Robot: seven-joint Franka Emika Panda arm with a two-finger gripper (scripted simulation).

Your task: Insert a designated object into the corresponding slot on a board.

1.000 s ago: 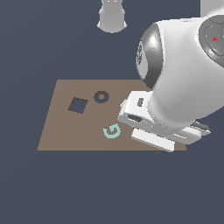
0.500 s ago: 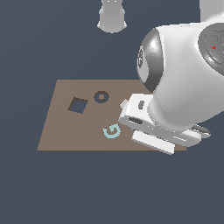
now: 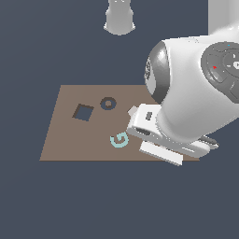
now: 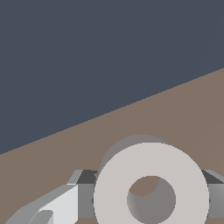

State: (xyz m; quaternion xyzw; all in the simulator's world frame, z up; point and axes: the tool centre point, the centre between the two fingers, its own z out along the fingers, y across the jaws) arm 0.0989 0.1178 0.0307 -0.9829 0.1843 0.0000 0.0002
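Observation:
The light grey-white ring [image 4: 151, 175] fills the near part of the wrist view, lying over the brown board [image 4: 183, 113]. My gripper [image 4: 151, 197] has a finger pressed against each side of the ring, so it is shut on the ring; one finger [image 4: 85, 192] shows plainly. In the exterior view the arm's white hand [image 3: 154, 135] hangs over the board's [image 3: 65, 140] right part and hides the ring and fingers. The slot [image 3: 108, 103], a dark ring-shaped recess with a brown centre, lies apart from the hand, toward the exterior view's left.
A dark square hole [image 3: 83, 112] is cut in the board left of the slot. A teal G [image 3: 119, 139] lies just left of the hand. A whitish pentagon [image 3: 133, 111] peeks out beside the hand. A pale pedestal [image 3: 120, 18] stands beyond the board.
The hand has sunk very slightly in the exterior view. The G, the pentagon and the board have not moved.

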